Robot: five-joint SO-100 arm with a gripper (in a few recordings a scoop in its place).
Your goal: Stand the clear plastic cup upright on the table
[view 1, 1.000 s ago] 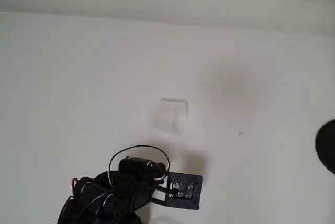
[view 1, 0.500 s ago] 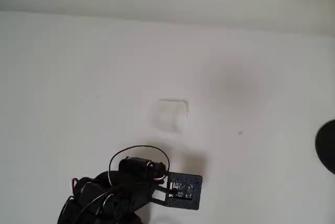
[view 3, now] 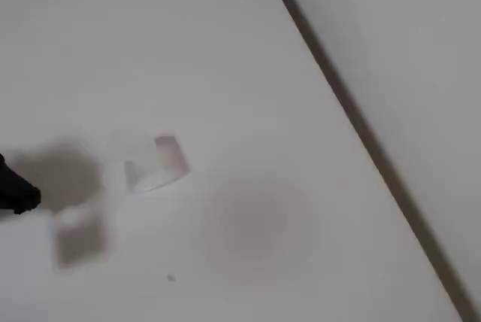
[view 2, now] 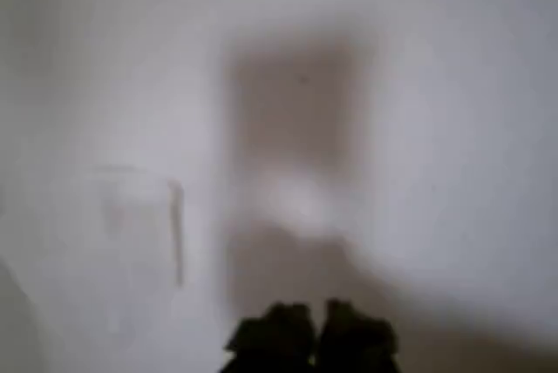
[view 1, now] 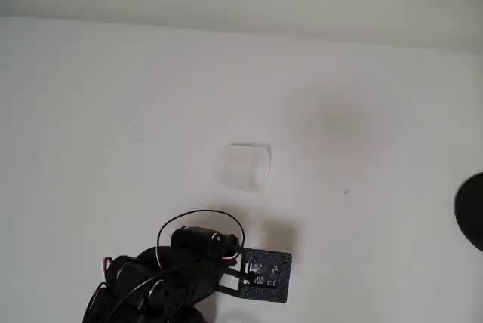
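The clear plastic cup [view 1: 243,166] lies on its side on the white table [view 1: 113,112], a faint whitish outline near the middle of the overhead view. In the fixed view the cup [view 3: 154,162] rests a little to the right of a black gripper tip [view 3: 16,194] at the left edge. The black arm [view 1: 181,266] sits at the bottom of the overhead view, below the cup and apart from it. In the blurred wrist view my gripper [view 2: 314,338] shows two dark fingertips pressed together with nothing between them. The cup's [view 2: 144,216] dim outline lies to its left.
A black circuit-board square [view 1: 264,274] rides on the arm's right side. A dark rounded object [view 1: 472,221] pokes in at the right edge of the overhead view. The table's far edge [view 1: 241,29] meets a pale wall.
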